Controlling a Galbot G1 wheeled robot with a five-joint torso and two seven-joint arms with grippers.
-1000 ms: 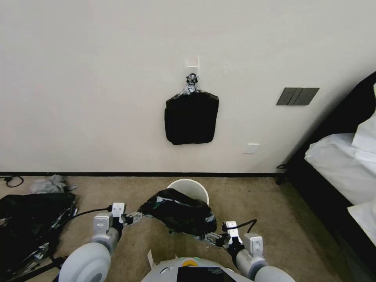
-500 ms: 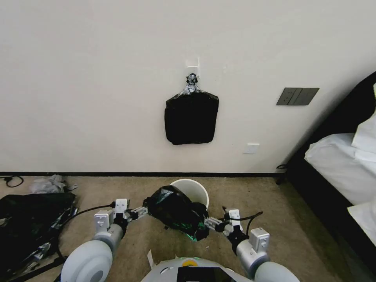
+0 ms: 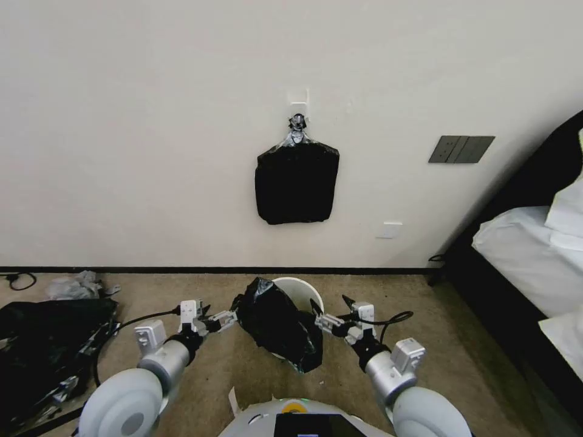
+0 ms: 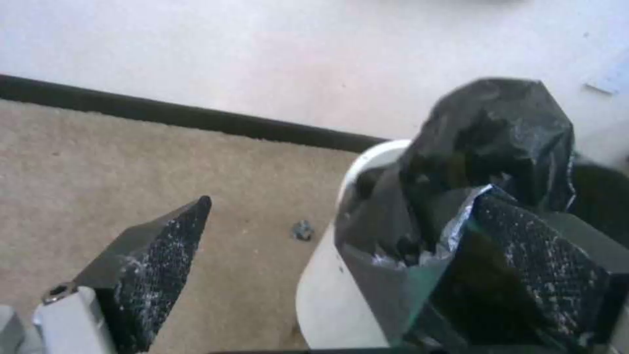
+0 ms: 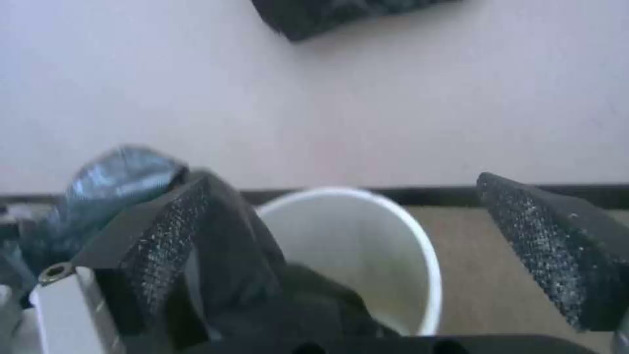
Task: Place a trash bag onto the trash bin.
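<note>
Hanging over the near side of the bin [image 3: 297, 290], the bag [image 3: 276, 321] draped down its front wall toward the carpet [image 3: 425, 328]; its crumpled top rose above the rim on the robot's left, and the far half of the cream mouth stayed uncovered. The bin stood on the carpet close to the wall [image 3: 152, 152], just ahead of the robot; in the right wrist view its pale inside [image 5: 354, 246] was open and bare, with black film [image 5: 262, 290] lying across the near edge. The left gripper [image 3: 226, 318] was level with the rim, against the bag's left side; in the left wrist view its fingers [image 4: 157, 265] were spread wide, one free over the carpet and the other pressed against the bag [image 4: 485, 147], so nothing was clamped between them. The right gripper [image 3: 323, 320] sat at the bag's right side, over the near rim; its fingers [image 5: 557, 250] were likewise parted, one against the film and the other clear of it, holding nothing. On the wall above, a flat bundle [image 3: 296, 182] of black bags hung from a hook; a black heap [image 3: 48, 340] lay on the carpet at the robot's left; a bed [image 3: 534, 255] with white linen stood at its right.
</note>
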